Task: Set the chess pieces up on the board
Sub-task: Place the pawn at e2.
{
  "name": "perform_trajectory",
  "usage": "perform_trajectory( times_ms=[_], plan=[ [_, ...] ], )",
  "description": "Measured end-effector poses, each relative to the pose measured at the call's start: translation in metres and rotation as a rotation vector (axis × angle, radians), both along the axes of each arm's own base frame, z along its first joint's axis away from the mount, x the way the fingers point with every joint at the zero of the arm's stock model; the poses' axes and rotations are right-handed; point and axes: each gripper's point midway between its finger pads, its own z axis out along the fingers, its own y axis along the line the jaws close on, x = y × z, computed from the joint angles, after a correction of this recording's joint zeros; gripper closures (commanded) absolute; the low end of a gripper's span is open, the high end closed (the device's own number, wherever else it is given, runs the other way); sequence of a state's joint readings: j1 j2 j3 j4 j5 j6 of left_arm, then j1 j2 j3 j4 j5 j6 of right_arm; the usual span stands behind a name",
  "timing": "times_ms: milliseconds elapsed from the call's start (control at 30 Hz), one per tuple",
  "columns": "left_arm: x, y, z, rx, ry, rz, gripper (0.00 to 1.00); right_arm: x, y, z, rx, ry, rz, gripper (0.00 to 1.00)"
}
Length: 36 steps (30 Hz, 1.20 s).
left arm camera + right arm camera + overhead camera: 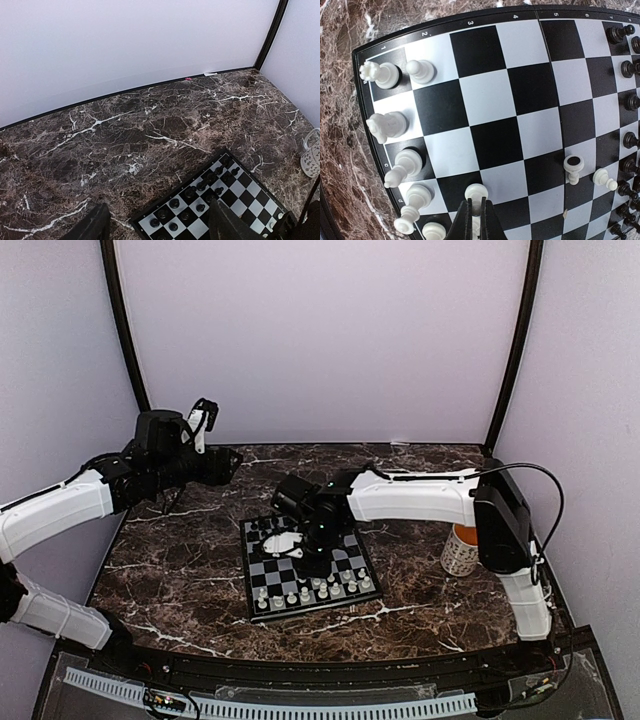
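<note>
Right wrist camera, over the board: we see the right gripper pressed together on a white pawn. Its two dark fingers pinch the piece just under its round head, at the white end of the board. We cannot tell whether the pawn rests on its square or hangs clear. Around it the other white chess pieces line that edge, and the black pieces crowd the opposite one. Two stray white men sit mid-board, nearer the black side. From above, we find the board near the centre of the marble table, with white ranks along its near side and black along its far side. The right arm, reaching in from the right, partly hides the black ranks. A mug stands at the table's right, beside that arm. The left gripper hangs spread wide, holding nothing, left of and beyond the board's far corner.
</note>
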<state>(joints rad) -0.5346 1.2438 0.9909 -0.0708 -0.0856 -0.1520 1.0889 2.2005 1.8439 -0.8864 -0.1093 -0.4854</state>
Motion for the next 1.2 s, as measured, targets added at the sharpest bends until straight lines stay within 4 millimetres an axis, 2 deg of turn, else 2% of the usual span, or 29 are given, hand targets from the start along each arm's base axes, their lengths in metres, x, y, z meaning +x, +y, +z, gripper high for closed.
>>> perform_trajectory(
  times_ms=[533, 600, 800, 1067, 1200],
  plan=[
    [0.001, -0.003, -0.005, 0.002, 0.012, -0.01, 0.3, -0.008, -0.003, -0.005, -0.035, -0.003, 0.03, 0.95],
    [0.001, -0.004, -0.007, 0.004, 0.019, -0.013, 0.3, -0.008, -0.004, -0.005, -0.038, -0.005, 0.031, 0.91],
    [0.002, -0.005, -0.012, 0.008, 0.031, -0.017, 0.3, -0.007, -0.005, -0.006, -0.046, -0.015, 0.032, 0.7],
    [0.003, -0.006, -0.014, 0.009, 0.036, -0.02, 0.3, -0.004, -0.006, -0.005, -0.052, -0.032, 0.026, 0.66],
    [0.003, -0.008, -0.017, 0.013, 0.044, -0.028, 0.3, -0.001, -0.006, 0.002, -0.046, -0.046, 0.023, 0.65]
  ],
)
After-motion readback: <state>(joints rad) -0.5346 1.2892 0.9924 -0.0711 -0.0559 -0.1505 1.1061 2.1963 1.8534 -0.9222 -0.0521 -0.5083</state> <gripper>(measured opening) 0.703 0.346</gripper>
